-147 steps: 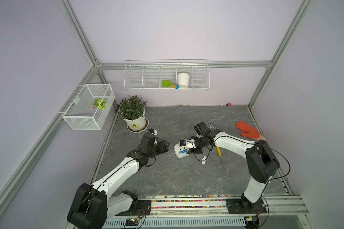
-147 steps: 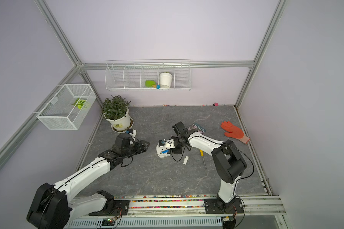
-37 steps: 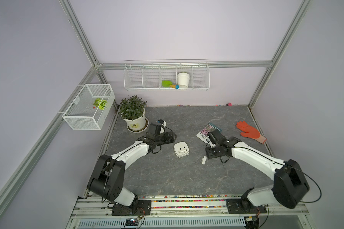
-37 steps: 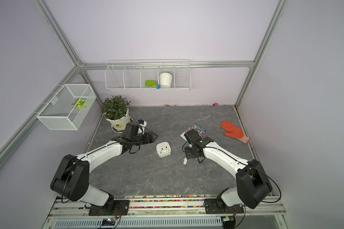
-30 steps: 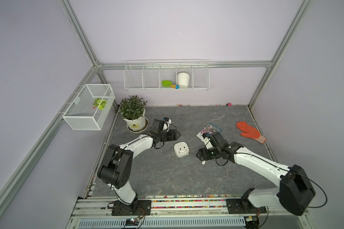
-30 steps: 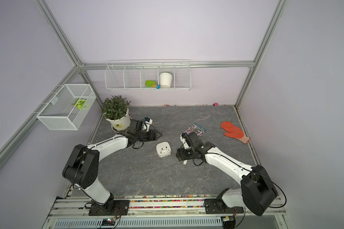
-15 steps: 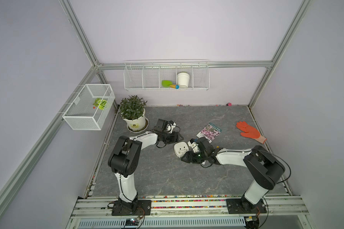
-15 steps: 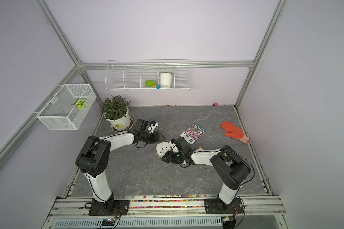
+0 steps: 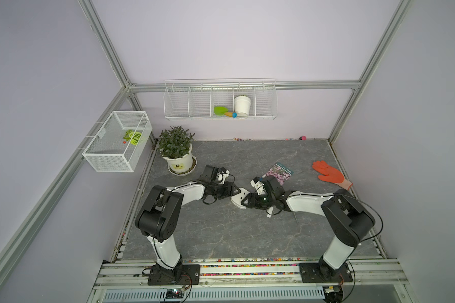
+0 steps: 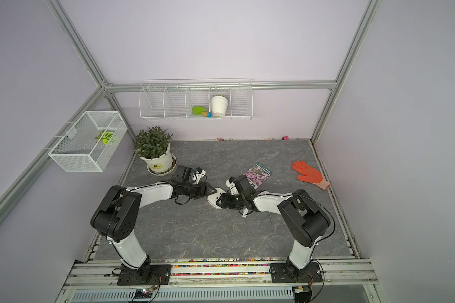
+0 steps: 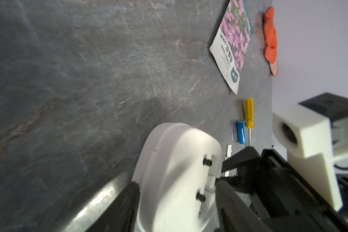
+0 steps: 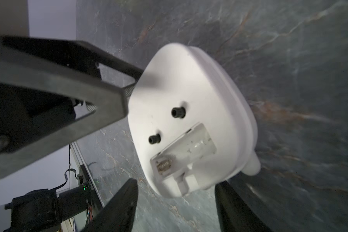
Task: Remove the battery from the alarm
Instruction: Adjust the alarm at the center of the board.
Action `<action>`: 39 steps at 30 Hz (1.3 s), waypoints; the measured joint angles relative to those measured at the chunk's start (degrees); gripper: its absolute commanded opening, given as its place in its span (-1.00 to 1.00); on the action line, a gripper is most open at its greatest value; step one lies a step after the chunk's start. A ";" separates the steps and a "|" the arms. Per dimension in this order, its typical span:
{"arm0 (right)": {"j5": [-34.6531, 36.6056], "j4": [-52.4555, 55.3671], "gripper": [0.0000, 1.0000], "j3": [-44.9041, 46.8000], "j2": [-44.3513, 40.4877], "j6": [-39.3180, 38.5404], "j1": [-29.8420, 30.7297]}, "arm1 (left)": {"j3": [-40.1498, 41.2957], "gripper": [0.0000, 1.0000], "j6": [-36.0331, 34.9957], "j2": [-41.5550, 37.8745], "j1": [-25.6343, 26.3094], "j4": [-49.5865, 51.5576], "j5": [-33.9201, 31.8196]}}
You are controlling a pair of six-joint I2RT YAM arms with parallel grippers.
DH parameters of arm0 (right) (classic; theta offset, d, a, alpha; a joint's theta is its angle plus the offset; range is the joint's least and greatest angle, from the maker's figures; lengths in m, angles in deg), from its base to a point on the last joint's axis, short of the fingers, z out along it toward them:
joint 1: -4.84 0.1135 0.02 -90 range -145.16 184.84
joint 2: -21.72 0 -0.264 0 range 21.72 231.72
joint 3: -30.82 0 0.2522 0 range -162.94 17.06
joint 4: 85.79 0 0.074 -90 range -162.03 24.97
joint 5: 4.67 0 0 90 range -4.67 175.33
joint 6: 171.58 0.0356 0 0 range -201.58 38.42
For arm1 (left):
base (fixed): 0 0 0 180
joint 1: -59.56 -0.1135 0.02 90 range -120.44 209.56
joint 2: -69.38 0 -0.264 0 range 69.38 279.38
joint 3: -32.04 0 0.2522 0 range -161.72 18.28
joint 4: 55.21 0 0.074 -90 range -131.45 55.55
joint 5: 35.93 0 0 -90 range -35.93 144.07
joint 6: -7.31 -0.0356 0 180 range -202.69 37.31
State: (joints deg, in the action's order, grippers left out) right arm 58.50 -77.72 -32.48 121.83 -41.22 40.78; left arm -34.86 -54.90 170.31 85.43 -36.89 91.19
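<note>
The white alarm (image 9: 237, 200) lies back-up at the table's middle between both grippers, also seen in the other top view (image 10: 212, 200). My left gripper (image 11: 177, 182) is shut on the alarm (image 11: 175, 156), one finger on each side. The right wrist view shows the alarm's (image 12: 189, 90) battery bay (image 12: 184, 152) uncovered, with only a spring inside. My right gripper (image 12: 176, 181) is open astride the alarm's bay end, with table showing beside one finger. The blue battery (image 11: 240, 131) lies on the table beyond the alarm, apart from it.
A yellow-handled screwdriver (image 11: 248, 112) lies beside the battery, and a small white piece (image 9: 269, 213) sits under my right arm. A seed packet (image 9: 279, 173) and an orange glove (image 9: 330, 174) lie far right. A potted plant (image 9: 177, 154) stands back left.
My left arm swung in to the alarm, and my right arm came back to it. My left gripper narrowed onto it, and my right gripper opened wider around its other end.
</note>
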 measured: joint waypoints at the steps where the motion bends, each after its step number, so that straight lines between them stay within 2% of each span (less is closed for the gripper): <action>1: 0.02 0.85 0.32 -0.74 0.00 -0.79 -0.28 | 0.98 0.30 0.35 -1.01 0.00 -0.22 0.00; 8: -0.26 3.48 0.32 -3.17 0.13 -4.48 -1.03 | 7.80 0.30 3.52 -6.80 0.11 -3.41 0.07; 18: 0.09 8.48 0.33 -6.40 0.83 -8.63 -2.32 | 12.96 0.30 7.96 -8.28 1.68 -8.59 0.17; 25: 3.52 13.60 0.32 -6.69 0.11 -11.02 -4.37 | 13.25 0.36 8.59 -11.50 1.84 -8.70 -3.50; 30: 8.20 18.64 0.27 -5.51 -5.95 -11.96 -4.48 | 13.05 0.38 8.39 -14.64 -0.13 -8.39 -6.08; 39: 16.35 27.69 0.11 -0.04 -15.17 -11.80 -4.55 | 5.22 0.35 6.38 -6.38 -1.81 -7.56 -4.44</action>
State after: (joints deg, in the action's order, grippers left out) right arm 74.85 -50.03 -32.53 106.66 -53.02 36.24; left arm -29.64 -48.52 163.92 83.61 -44.45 86.76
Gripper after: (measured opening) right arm 0.570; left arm 0.679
